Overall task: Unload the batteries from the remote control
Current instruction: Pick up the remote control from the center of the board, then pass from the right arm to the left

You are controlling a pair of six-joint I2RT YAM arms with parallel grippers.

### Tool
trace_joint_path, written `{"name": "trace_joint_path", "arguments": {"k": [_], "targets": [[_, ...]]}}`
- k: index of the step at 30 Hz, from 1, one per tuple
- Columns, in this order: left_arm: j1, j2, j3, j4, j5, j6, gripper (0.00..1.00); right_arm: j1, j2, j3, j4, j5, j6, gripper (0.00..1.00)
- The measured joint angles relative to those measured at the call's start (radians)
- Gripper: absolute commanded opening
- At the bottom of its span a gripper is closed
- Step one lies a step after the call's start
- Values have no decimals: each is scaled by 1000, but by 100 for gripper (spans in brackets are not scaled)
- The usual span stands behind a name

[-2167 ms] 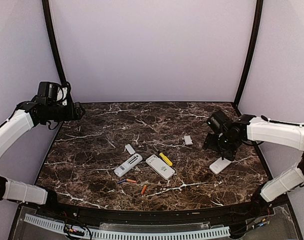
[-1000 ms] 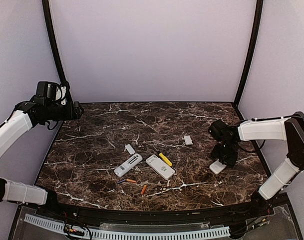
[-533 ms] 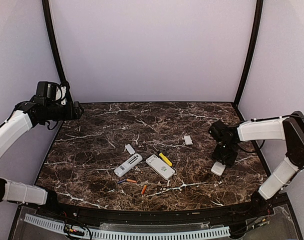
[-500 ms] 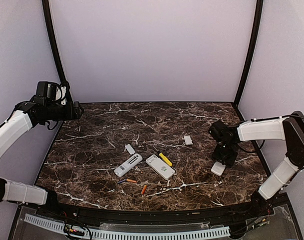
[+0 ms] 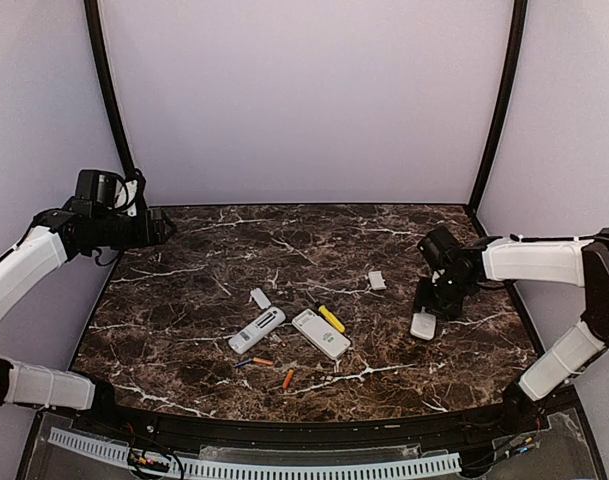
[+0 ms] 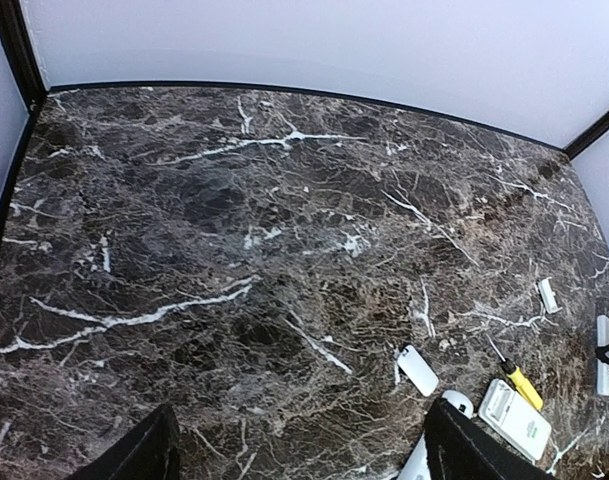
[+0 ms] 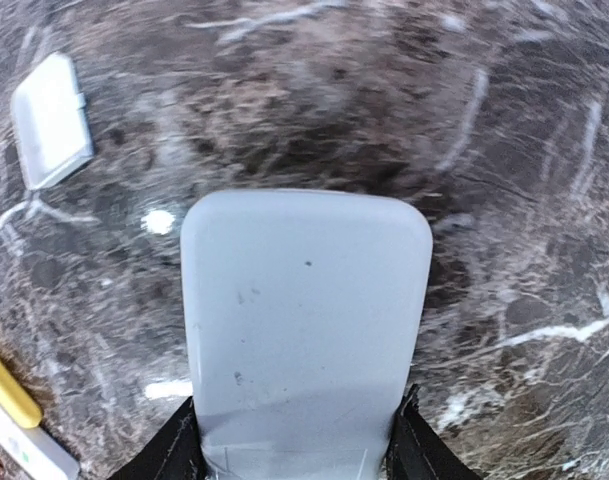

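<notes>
My right gripper [image 5: 429, 303] is shut on one end of a white remote control [image 5: 423, 325], held just above the table's right side. In the right wrist view the remote control [image 7: 304, 320] fills the middle with a plain face up, its near end between my fingers [image 7: 171, 452]. Two more white remotes [image 5: 257, 330] [image 5: 321, 333] lie at mid-table. In front of them lie small batteries: two orange [image 5: 263, 361] [image 5: 288, 378] and a bluish one [image 5: 243, 363]. My left gripper [image 5: 160, 225] hangs open over the far left corner, nothing between its fingers [image 6: 146, 455].
A yellow-handled screwdriver [image 5: 331, 318] lies beside the middle remotes. Two small white covers [image 5: 260, 298] [image 5: 377, 280] rest on the marble, one also showing in the right wrist view as a cover [image 7: 51, 120]. Black frame posts [image 5: 499, 105] stand at the back corners.
My right gripper came down on the remote control at the right, shut on it, then carried it left and a little away from the near edge. The left gripper shifted slightly.
</notes>
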Motion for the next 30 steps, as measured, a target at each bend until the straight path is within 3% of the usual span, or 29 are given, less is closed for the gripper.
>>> {"name": "trace_joint_path", "arguments": {"k": [8, 15, 22, 30], "targets": [[-146, 12, -58, 13, 80, -111, 81, 175, 58, 192, 29, -108, -224, 29], [-291, 119, -137, 153, 261, -310, 79, 374, 198, 414, 33, -144, -390, 29], [-335, 183, -174, 304, 437, -476, 73, 489, 268, 531, 24, -170, -504, 29], [-361, 218, -195, 408, 550, -566, 66, 525, 323, 643, 16, -174, -586, 29]]}}
